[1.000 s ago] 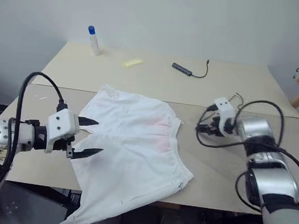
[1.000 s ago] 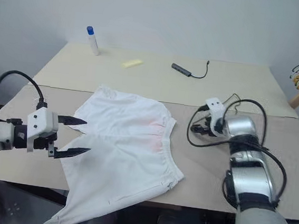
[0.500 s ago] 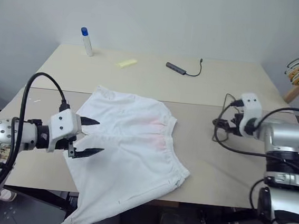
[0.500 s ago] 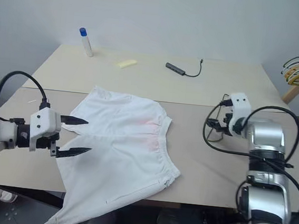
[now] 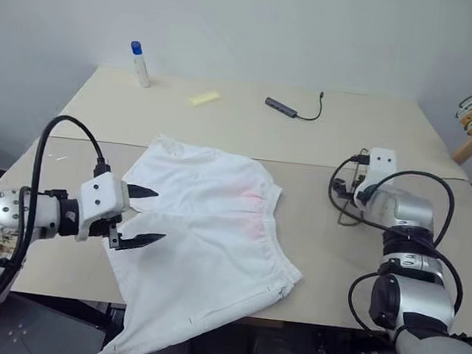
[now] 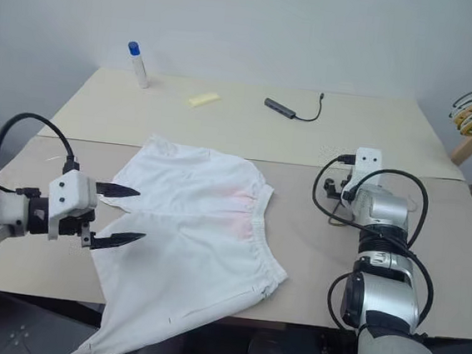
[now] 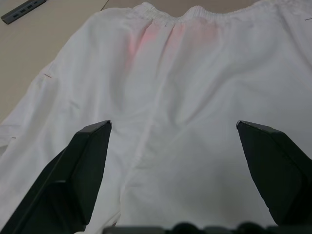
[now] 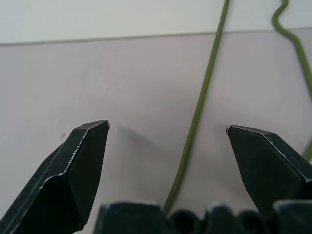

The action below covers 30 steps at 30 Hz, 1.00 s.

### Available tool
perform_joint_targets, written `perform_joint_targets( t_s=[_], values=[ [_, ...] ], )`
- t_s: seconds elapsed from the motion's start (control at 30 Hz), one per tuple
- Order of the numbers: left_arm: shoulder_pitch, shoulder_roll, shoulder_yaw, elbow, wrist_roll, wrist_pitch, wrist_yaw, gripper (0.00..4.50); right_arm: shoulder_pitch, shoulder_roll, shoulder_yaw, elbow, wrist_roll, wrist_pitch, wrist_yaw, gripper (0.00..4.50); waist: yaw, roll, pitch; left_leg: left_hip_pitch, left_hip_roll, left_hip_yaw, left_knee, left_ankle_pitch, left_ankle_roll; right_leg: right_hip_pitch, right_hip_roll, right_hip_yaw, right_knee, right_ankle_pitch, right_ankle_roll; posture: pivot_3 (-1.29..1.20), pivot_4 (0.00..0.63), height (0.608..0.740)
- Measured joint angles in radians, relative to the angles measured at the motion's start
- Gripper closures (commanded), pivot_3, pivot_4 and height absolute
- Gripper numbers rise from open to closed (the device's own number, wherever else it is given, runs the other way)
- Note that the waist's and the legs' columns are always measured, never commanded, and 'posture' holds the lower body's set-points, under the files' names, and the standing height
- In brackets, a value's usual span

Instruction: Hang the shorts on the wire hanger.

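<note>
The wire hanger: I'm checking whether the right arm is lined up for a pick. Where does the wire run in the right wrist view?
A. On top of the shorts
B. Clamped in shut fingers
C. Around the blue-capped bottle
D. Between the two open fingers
D: the wire hanger lies on the table, running between the right gripper's spread fingers, untouched.

Shorts (image 5: 210, 225) left of wire hanger (image 8: 197, 109)

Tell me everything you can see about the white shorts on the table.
The shorts are white cloth with a gathered elastic waistband facing the robot's right and a faint pink stain near it. They lie spread flat but wrinkled on the table, one leg hanging over the near edge. The open left pincer hovers at their left side, gripping nothing.
</note>
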Motion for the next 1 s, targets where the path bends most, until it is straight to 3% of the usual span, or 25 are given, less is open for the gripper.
perform_joint_targets(
  t_s=[0.37, 0.5, 0.83, 1.0],
  values=[
    [-0.002, 0.0, -0.001, 0.0, 0.001, 0.0, -0.005, 0.04, -0.034, 0.009, -0.019, 0.094, 0.019, 0.004, -0.057, 0.01, 0.004, 0.0, 0.0, 0.003, 0.0, 0.0, 0.0, 0.0, 0.0, 0.003, 0.0, 0.0, 0.0, 0.0, 0.0, 0.1, 0.0, 0.74],
    [-0.002, 0.0, -0.001, 0.0, 0.001, 0.0, -0.005, 0.0, -0.037, 0.004, -0.008, 0.101, 0.015, 0.012, -0.048, 0.86, 0.004, 0.0, 0.0, 0.003, 0.0, 0.0, 0.0, 0.0, 0.0, 0.003, 0.0, 0.0, 0.0, 0.0, 0.0, 0.1, 0.0, 0.74],
    [-0.003, -0.005, -0.011, 0.0, 0.004, -0.001, 0.001, 0.0, -0.037, 0.001, 0.007, 0.102, -0.004, 0.015, -0.072, 4.36, -0.004, -0.001, -0.001, 0.004, 0.001, 0.0, 0.0, 0.0, 0.0, 0.003, 0.001, 0.0, 0.0, 0.0, 0.0, 0.1, 0.0, 0.74],
    [-0.006, -0.015, -0.028, 0.0, 0.005, -0.001, 0.01, 0.0, -0.036, 0.001, 0.013, 0.099, -0.006, 0.019, -0.073, 4.47, -0.004, -0.002, -0.002, 0.004, 0.001, 0.0, 0.0, 0.0, 0.0, 0.004, 0.001, 0.0, 0.0, 0.0, 0.0, 0.09, 0.0, 0.74]
  ],
)
